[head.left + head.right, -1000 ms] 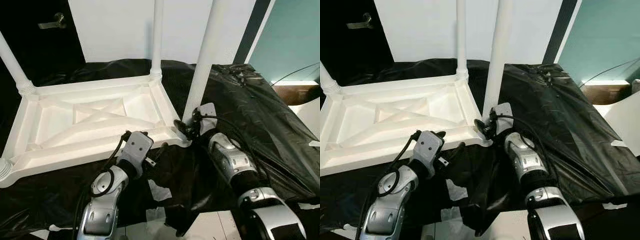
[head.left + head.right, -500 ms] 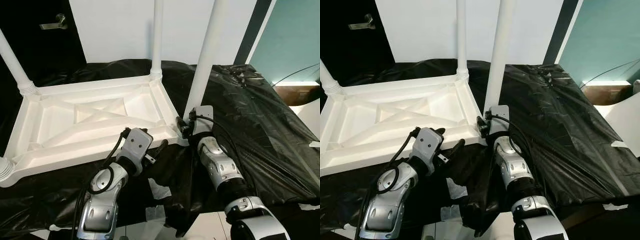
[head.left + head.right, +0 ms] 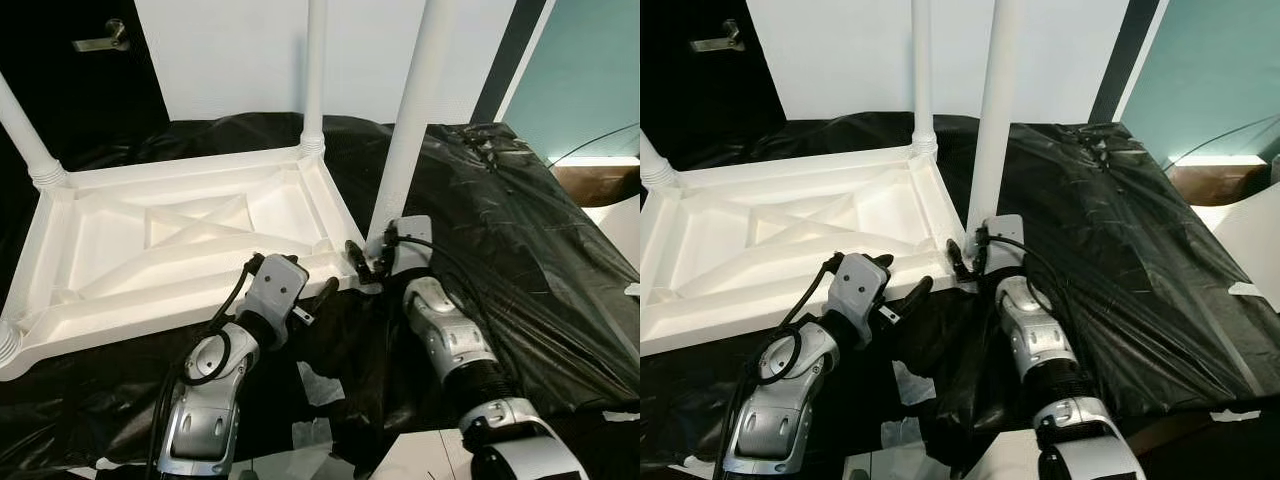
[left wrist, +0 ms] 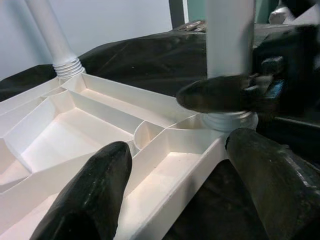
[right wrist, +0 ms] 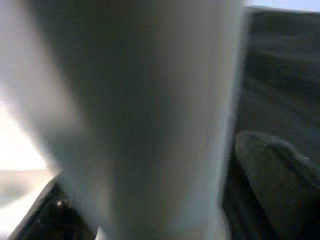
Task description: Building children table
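My right gripper (image 3: 366, 262) is open round the base of the tall white plastic leg (image 3: 410, 130) to steady it in the upside-down white ribbed tabletop (image 3: 170, 250) on black sheeting (image 3: 520, 240), while my left gripper (image 3: 318, 300) hovers open at the near rim.

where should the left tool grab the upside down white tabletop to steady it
On the near rim of the tabletop, beside the corner leg, coming from the robot's side. That edge is a thin upright wall facing the open left tool, whose fingers look able to straddle it.
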Controlling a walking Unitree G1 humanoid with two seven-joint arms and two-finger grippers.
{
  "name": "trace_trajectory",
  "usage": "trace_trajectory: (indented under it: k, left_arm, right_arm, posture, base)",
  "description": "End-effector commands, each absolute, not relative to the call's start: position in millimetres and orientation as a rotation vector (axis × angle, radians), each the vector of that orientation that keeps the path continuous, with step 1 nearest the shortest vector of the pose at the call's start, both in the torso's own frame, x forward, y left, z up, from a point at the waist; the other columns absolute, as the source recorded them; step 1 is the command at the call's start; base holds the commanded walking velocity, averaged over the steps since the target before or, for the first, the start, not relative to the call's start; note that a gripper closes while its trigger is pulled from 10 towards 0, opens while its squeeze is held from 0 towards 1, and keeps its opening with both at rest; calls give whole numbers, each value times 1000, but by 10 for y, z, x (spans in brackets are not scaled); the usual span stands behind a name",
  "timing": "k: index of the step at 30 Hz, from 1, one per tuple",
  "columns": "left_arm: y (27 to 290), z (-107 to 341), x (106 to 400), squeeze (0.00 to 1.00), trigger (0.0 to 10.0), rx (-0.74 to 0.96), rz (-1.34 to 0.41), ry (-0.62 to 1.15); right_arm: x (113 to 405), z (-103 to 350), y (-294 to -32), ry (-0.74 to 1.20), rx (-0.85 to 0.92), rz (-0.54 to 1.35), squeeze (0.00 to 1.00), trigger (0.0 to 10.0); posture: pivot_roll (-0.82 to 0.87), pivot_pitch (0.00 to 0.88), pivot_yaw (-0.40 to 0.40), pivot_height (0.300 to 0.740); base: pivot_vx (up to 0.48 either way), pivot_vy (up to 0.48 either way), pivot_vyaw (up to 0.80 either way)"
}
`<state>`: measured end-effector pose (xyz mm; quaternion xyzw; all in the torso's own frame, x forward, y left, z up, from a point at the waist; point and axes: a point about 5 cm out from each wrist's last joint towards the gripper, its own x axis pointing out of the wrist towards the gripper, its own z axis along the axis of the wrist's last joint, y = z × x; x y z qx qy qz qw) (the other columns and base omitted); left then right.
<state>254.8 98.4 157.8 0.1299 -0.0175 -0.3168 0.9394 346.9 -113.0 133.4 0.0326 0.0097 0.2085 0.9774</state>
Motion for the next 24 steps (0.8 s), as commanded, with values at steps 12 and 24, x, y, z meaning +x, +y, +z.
trace_trajectory:
  k: [12,24]
  left_arm:
    - [1016,1589,2635,0,10000,268,-526,-58]
    - [1042,1599,2627,0,10000,268,-507,-62]
  right_arm:
    - [3578,1475,-1094,-18,-82,825,0,10000]
    - [3632,1405,-1174,65,-173,923,0,0]
  posture:
    - [128,0,-44,740]
    - [153,0,-64,740]
  base:
    - [0,0,0]
    - [0,0,0]
